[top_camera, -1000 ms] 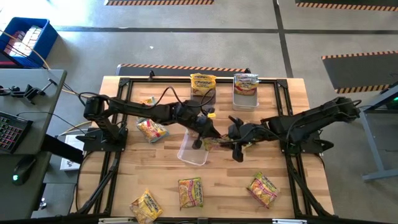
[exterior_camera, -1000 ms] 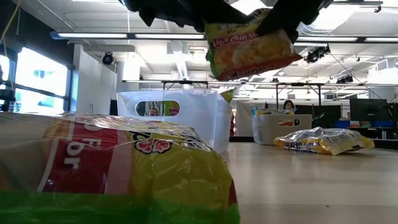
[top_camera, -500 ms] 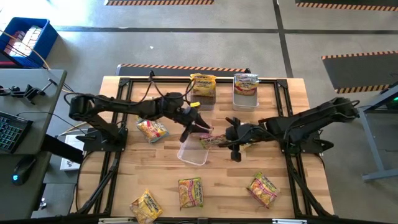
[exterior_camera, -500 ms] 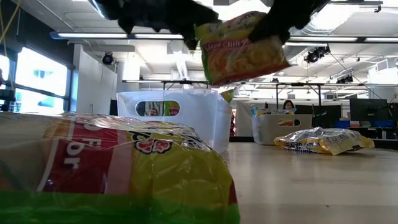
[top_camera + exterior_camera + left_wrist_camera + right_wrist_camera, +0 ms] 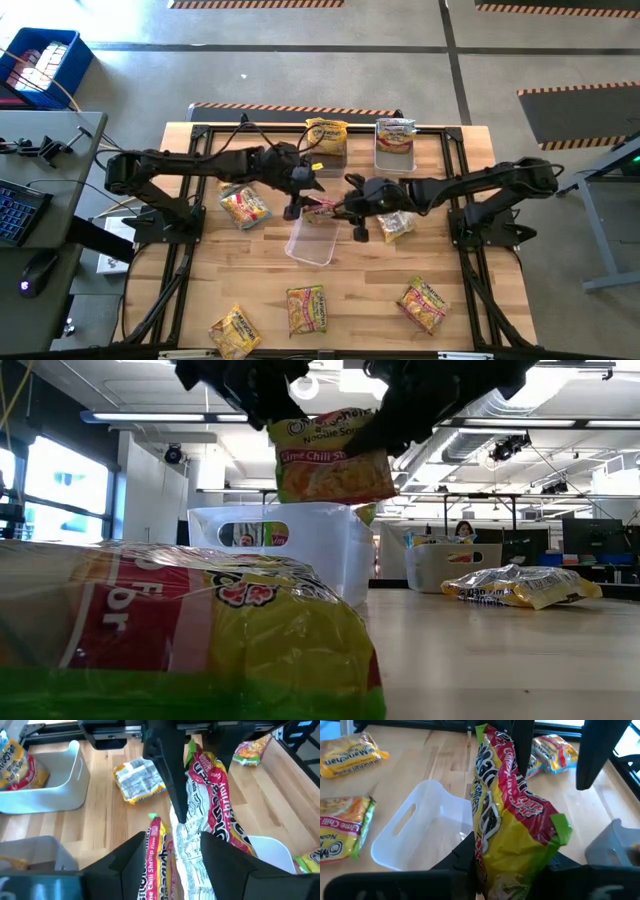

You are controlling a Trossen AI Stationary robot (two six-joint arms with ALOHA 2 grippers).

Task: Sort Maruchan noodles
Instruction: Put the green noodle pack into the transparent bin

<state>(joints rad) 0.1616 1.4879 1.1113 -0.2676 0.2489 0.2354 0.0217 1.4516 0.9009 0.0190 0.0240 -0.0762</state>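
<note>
A red, yellow and green Maruchan noodles packet (image 5: pixel 322 208) hangs in the air over the near clear bin (image 5: pixel 310 240). In the low view the packet (image 5: pixel 335 455) faces me, lettering upright. My right gripper (image 5: pixel 342 209) comes from the table's right and is shut on it. My left gripper (image 5: pixel 300 198) comes from the left and stands open. In the left wrist view its fingers (image 5: pixel 176 840) stand on either side of the packet's near end (image 5: pixel 186 850). My right gripper pinches the packet's yellow-green end (image 5: pixel 506 854) between its two fingers, and the red end (image 5: pixel 492 740) stands away from them. The fingers come from the table's right, slanting down. The packet is lifted clear above the bin, nearly upright. Whether my left gripper's open fingers touch the packet, I cannot tell.
Two bins stand at the far edge, each with a packet: one (image 5: pixel 327 140) and one (image 5: pixel 395 148). Loose packets (image 5: pixel 396 225) lie at the left (image 5: pixel 244 208), beside my right gripper, and along the near edge (image 5: pixel 236 332), (image 5: pixel 307 308), (image 5: pixel 423 304).
My left gripper has opened, let go of the packet and drawn back toward the table's left and far edge. My right gripper has carried the packet toward the table's left and rolled. The packet has turned from tilted to nearly upright over the bin.
</note>
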